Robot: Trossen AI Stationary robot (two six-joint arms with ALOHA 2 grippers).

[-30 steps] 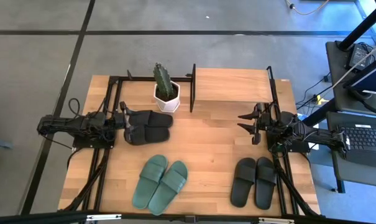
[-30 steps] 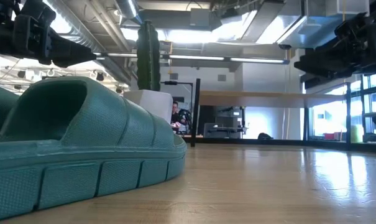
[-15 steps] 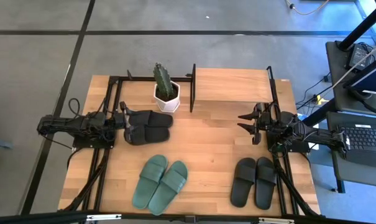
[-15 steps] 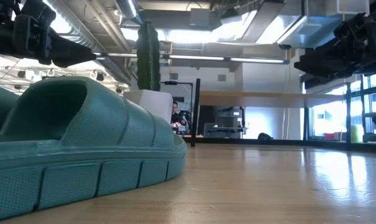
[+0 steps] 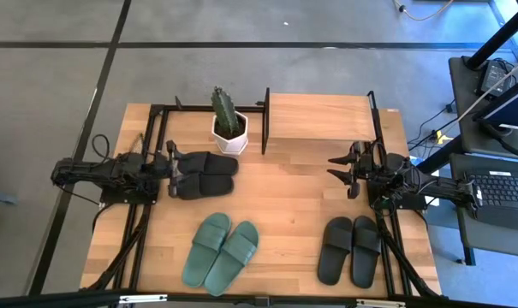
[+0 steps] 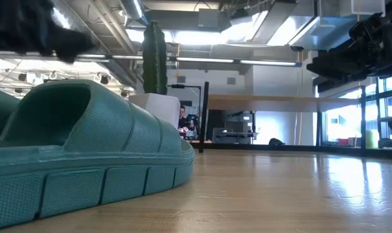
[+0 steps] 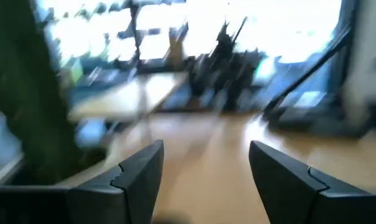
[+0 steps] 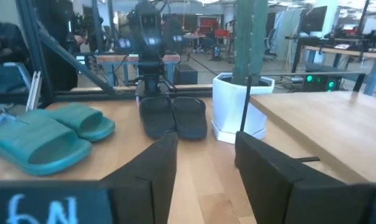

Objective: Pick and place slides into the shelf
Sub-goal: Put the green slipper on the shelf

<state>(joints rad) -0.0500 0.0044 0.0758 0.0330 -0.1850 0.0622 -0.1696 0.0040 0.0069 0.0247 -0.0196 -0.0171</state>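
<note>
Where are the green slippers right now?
In the high view the green slides lie side by side on the table's front edge, left of middle, with one black pair to their right and another black pair behind them.

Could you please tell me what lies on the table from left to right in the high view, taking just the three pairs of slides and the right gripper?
Black pair by the left gripper → sage-green pair → right gripper → black pair at the near right.
</note>
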